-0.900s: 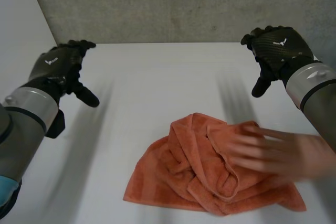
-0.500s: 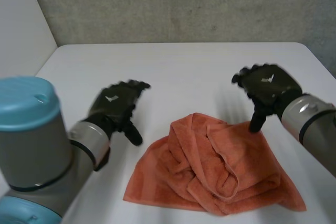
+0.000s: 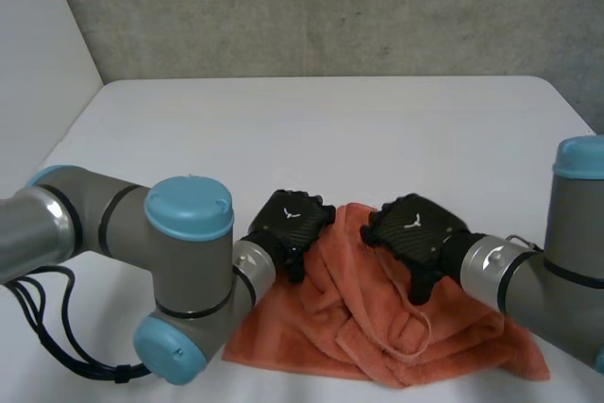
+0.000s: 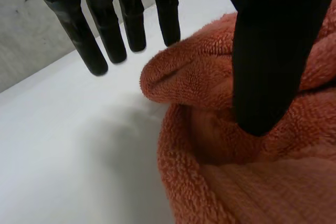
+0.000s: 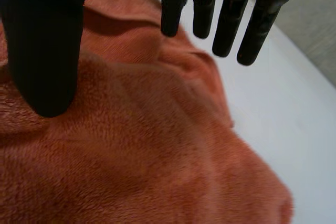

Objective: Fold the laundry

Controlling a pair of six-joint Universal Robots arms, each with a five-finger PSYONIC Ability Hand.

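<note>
"Where did the laundry lie?"

"It was one orange towel [image 3: 377,337], crumpled into a heap of folds on the white table [image 3: 330,129]. It sat toward the near edge, a little to my right of the middle. Its near hem lay flat and the rest was bunched and rolled over itself."

"And your hands?"

"Both were at its far side. My left hand [image 3: 288,221] sat at the towel's far left edge, where a thick fold rolled over. The left thumb [image 4: 268,66] lay against that fold from the cloth side. The left fingers [image 4: 86,45] were straight and spread, their tips over the table just beyond the fold. Nothing was pinched, so that hand was released."

"The right one?"

"My right hand [image 3: 415,233] was over the top of the heap, just beside the left, with a ridge of cloth between them. The right thumb [image 5: 44,51] pointed down with its tip at the towel's pile. The right fingers [image 5: 226,24] were straight and apart from the thumb, above the cloth near its edge. I couldn't tell whether those fingertips touched it. That hand grasped nothing either; it was released."

"What was around?"

"My left arm [image 3: 189,261] and right arm [image 3: 576,224] bent in low from either side. Behind the table stood a grey wall [image 3: 330,7]."
</note>
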